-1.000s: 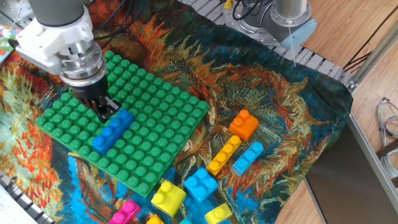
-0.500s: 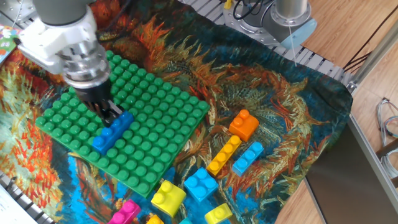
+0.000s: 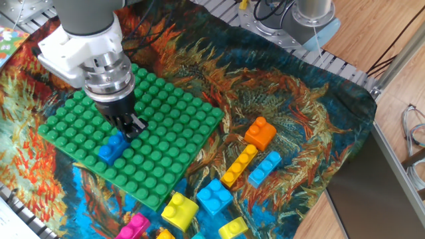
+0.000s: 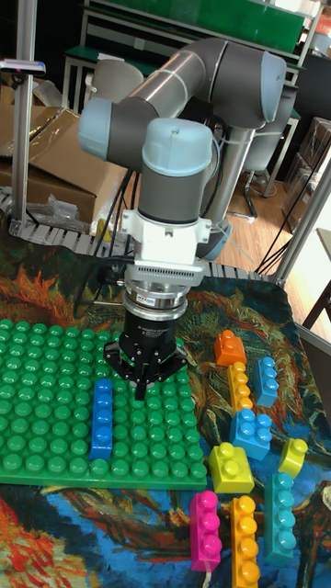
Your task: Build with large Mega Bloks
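Nearest the tall fixed camera, a row of loose bricks lies on the patterned cloth [image 4: 55, 542]: a pink long brick [image 4: 205, 530], an orange long brick [image 4: 244, 540] and a teal long brick [image 4: 280, 516], side by side and all lengthwise toward the camera. Just behind them sit a yellow square brick [image 4: 230, 467] and a small yellow-green brick [image 4: 292, 456]. Behind these is a light blue square brick [image 4: 248, 432], then a yellow long brick [image 4: 240, 386] and a light blue long brick [image 4: 267, 379] lying close together, and an orange square brick [image 4: 229, 348] farthest of this group. All of these lie off the green studded plate [image 4: 55, 404], on its right in the tall fixed view.

The plate lies flat on the cloth. One blue long brick [image 4: 102, 418] is seated on its studs, aligned with the stud rows, near the plate's front edge. No other brick is on the plate.

The gripper [image 4: 140, 387] points straight down over the plate, just beside the blue long brick's far end. In the fixed view the gripper [image 3: 133, 127] sits at the upper end of the blue long brick [image 3: 113, 147]. The jaws are drawn together with no visible gap and hold nothing. Whether the fingertips touch the studs cannot be determined.

Behind the gripper, the arm [image 4: 184, 101] rises and bends back to its base beyond the table.
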`<state>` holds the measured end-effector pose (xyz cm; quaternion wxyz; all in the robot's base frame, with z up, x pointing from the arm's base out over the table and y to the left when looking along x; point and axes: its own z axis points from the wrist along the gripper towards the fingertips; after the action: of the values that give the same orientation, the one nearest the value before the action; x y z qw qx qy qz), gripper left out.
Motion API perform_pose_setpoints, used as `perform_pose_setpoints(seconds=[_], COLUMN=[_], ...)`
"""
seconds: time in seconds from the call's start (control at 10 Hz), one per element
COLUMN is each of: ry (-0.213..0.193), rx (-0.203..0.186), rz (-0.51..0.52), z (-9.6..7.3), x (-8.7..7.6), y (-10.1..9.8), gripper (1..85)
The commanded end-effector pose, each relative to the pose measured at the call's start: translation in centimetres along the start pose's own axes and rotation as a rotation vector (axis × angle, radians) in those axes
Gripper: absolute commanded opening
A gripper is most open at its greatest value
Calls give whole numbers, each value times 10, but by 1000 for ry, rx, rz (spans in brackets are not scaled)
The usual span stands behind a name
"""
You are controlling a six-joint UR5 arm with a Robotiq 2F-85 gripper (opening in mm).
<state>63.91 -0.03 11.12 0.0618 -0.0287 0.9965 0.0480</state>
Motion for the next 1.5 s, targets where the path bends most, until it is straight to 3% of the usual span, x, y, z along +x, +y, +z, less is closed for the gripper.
perform_pose_setpoints(seconds=[0.0, 0.1, 0.2, 0.4, 0.6, 0.8, 0.9, 1.1, 1.2, 1.3, 1.4], ry=[-22, -44, -50, -23, 20, -4, -24, -55, -62, -50, -30], rx=[-1, 9, 11, 15, 39, 33, 13, 21, 2, 27, 5], rz=[57, 118, 141, 98, -6, -4, 42, 90, 95, 67, 24], z=[9, 19, 21, 11, 11, 12, 21, 36, 35, 32, 32], x=[-5, -10, -15, -15, -4, -10, -15, -20, -22, -21, -16], y=[42, 71, 84, 64, 58, 62, 97, 141, 152, 143, 149], gripper=[13, 13, 13, 13, 13, 30, 100, 160, 310, 360, 437])
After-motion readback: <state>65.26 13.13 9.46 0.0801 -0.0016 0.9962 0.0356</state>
